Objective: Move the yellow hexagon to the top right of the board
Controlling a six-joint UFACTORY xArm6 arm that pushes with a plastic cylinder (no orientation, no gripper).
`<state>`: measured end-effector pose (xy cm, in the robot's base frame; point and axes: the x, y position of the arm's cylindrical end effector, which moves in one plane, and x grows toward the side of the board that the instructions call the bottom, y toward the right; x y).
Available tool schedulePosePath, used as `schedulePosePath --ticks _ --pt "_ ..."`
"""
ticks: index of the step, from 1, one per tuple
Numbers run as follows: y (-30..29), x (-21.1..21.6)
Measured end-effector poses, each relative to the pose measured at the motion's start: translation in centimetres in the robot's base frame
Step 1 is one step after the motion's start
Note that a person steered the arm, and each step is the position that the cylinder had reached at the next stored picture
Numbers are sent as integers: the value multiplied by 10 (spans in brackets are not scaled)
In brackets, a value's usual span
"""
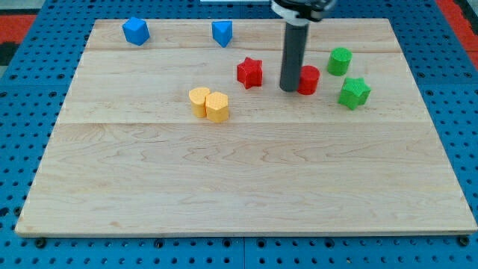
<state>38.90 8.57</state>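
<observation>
So there's no claw on this arm at all, just a straight dark rod, so nothing is open or closed and nothing is being held. My tip (288, 89) sits on the table (224, 179) in the upper right part, right up against the left side of the red cylinder (309, 79), looks like it's touching it or as good as. The rod comes down from the view's top edge and hides a bit of that red block.

Just to the view's left of my tip is the red star (249, 72), close but clearly apart from it. Off to the right there's the green cylinder (340, 60) higher up and the green star (354, 92) a bit lower, both near the red cylinder but not touching it.

The yellow hexagon (217, 107) is well to the left of and a little below my tip, around the middle of the table, nowhere near the top right corner. It's pressed right against another yellow block (199, 100) on its left, rounded, maybe a cylinder, hard to say for sure.

Way up along the top edge are two blue blocks, one (136, 31) near the top left and another (222, 33) nearer the middle, shapes are hard to call from here
</observation>
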Motion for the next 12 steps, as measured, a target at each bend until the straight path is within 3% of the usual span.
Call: schedulePosePath --ticks 1,2,3,4,6,7,8,9,10,11,12 --pt "-64 53" --pt "-121 57" --pt "-135 68" --pt "-136 49" --pt "-66 3" --pt "-108 28" --pt "-138 -19" --pt "-128 -40" --pt "-126 -30" --pt "-124 -73" --pt "-71 -83"
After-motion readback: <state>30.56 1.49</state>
